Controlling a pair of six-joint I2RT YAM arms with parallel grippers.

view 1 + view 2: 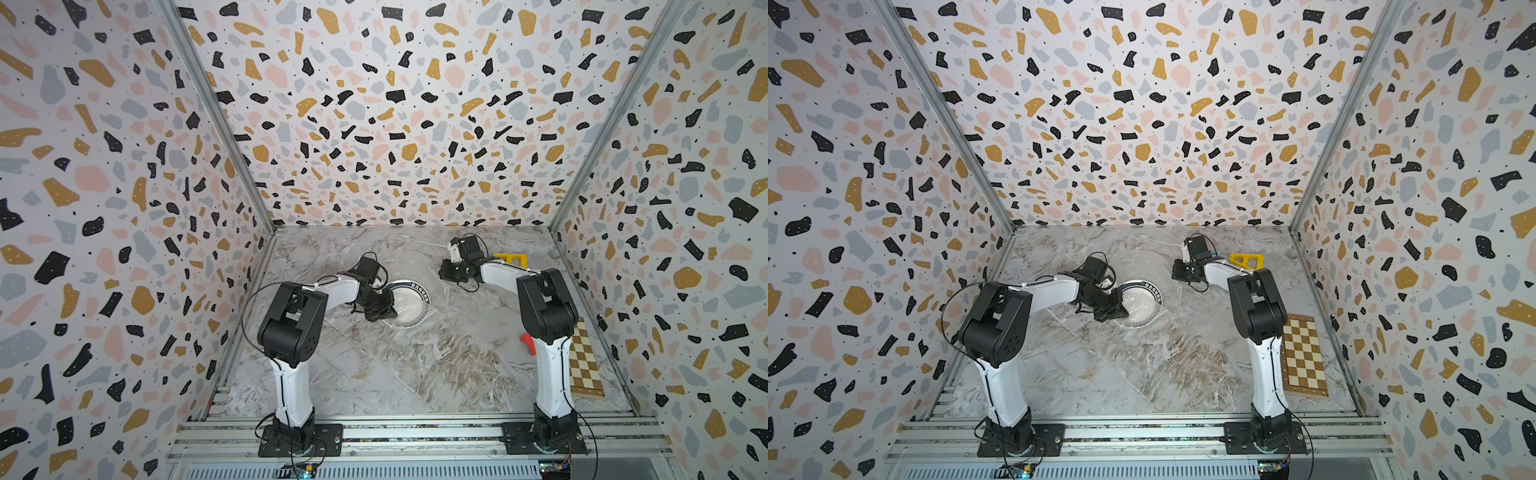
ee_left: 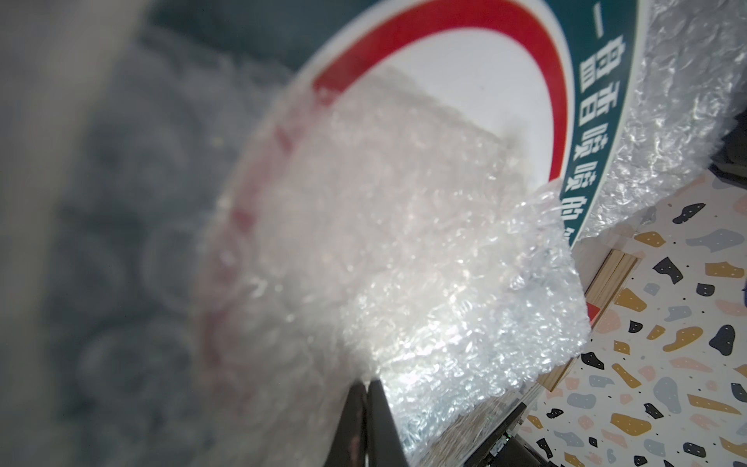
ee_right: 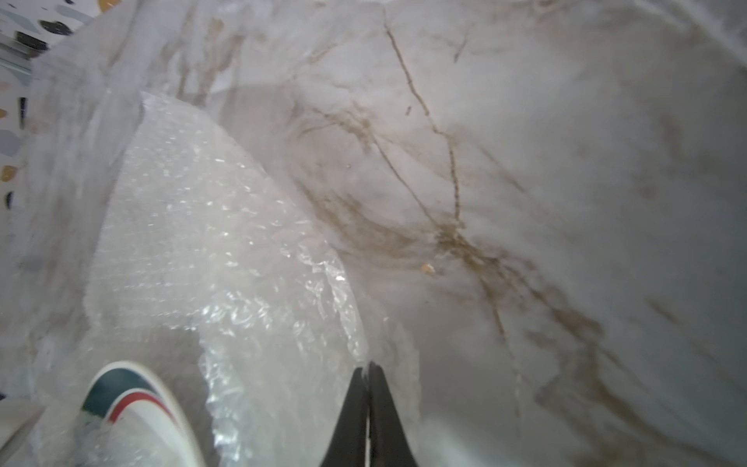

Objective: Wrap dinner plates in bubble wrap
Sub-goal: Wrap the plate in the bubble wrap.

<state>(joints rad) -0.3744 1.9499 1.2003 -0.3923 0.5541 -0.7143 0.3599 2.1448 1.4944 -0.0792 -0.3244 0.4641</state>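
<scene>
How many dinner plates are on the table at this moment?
1. The plate lies near the middle of the table, on the bubble wrap, partly under a flap pinched by the left hand. No second plate shows, and none seems hidden.

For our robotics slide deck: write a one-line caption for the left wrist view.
Left gripper, shut, pinches a bubble wrap fold lying partly across the plate.

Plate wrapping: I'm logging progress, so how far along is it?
Done: the plate sits on the bubble wrap. In hand: the left gripper, shut on the wrap, holds one flap over part of the plate; the right gripper is shut on another edge. Left: the plate's far rim is bare, so other sides need folding.
</scene>
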